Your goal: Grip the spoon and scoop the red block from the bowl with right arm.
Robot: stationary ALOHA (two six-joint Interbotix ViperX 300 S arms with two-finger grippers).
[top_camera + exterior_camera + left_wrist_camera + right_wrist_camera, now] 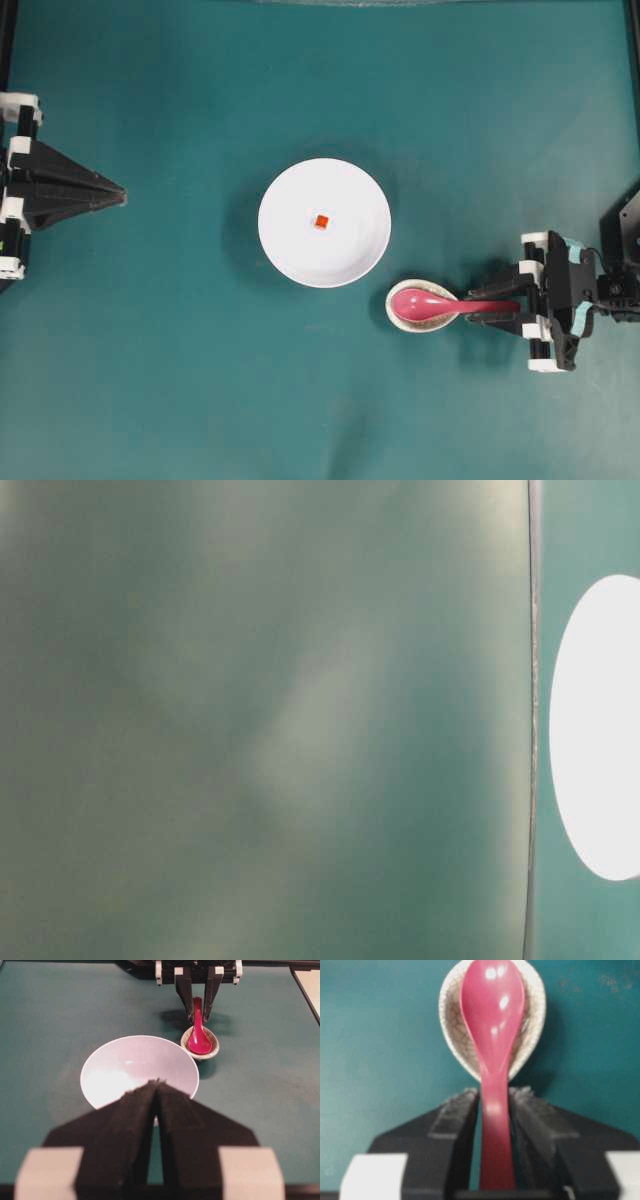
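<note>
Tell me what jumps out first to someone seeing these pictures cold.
The white bowl sits mid-table on the teal surface with a tiny red block at its centre. Just off its lower right, a glossy pink spoon lies with its scoop in a small speckled dish, its handle between the fingers of the right gripper. The left gripper waits shut at the far left edge.

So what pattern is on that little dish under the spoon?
Off-white with fine brown crackle lines, on the dish beneath the spoon; the right wrist view shows it best.
</note>
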